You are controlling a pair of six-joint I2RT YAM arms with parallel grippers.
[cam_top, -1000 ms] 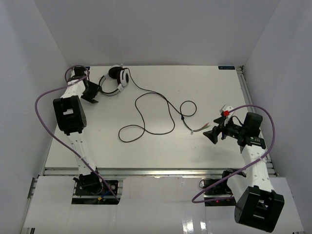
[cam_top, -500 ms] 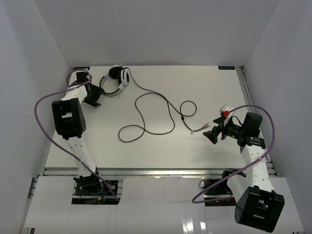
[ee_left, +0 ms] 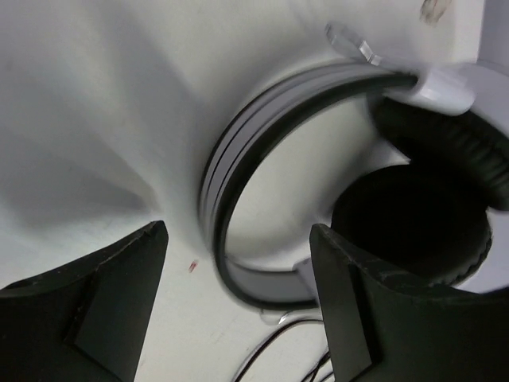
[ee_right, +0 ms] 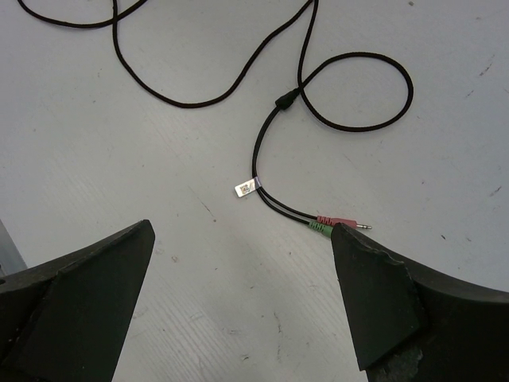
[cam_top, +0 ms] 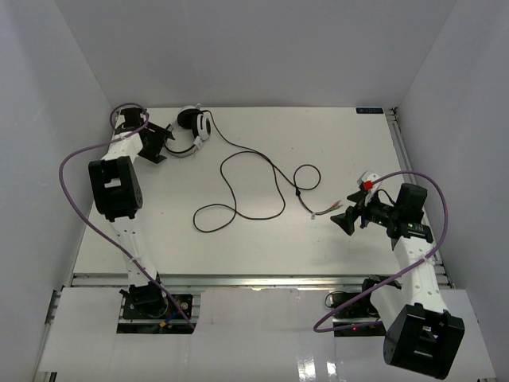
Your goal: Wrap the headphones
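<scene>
The headphones lie at the table's back left, white headband towards my left arm and a black earcup beside it. Their thin black cord loops over the middle of the table and ends in pink and green plugs. My left gripper is open and empty; in the left wrist view it faces the lower bend of the headband, just short of it. My right gripper is open and empty, and in the right wrist view it hovers just short of the plugs.
Thick purple cables hang off both arms. White walls close the table at left, back and right. A metal rail runs along the near edge. A small white tag sits on the cord near the plugs.
My left gripper has moved back and to the right, closer to the headband. The right arm, the headphones and the cord have not moved.
</scene>
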